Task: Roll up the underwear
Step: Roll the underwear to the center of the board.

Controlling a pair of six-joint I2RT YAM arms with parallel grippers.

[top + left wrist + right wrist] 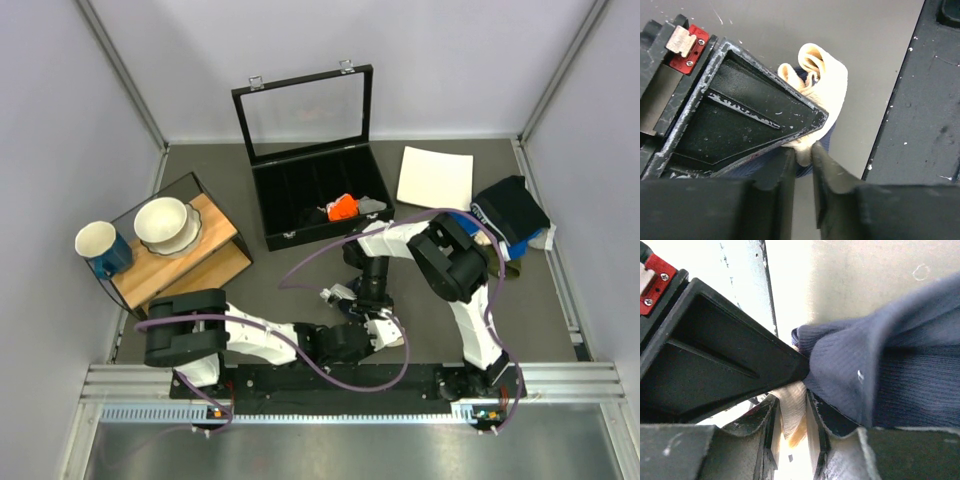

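The underwear is a bunch of navy fabric with a pale beige waistband, held up between both grippers near the table's front middle. In the left wrist view my left gripper is shut on a fold of the waistband. In the right wrist view my right gripper is shut on the beige waistband, and the navy fabric drapes to its right. From above, the left gripper and right gripper meet tip to tip and hide most of the underwear.
An open black case stands behind, holding a small orange cloth and a grey cloth. A white sheet and a pile of dark clothes lie at the back right. A wooden stand with a bowl and a mug is at the left.
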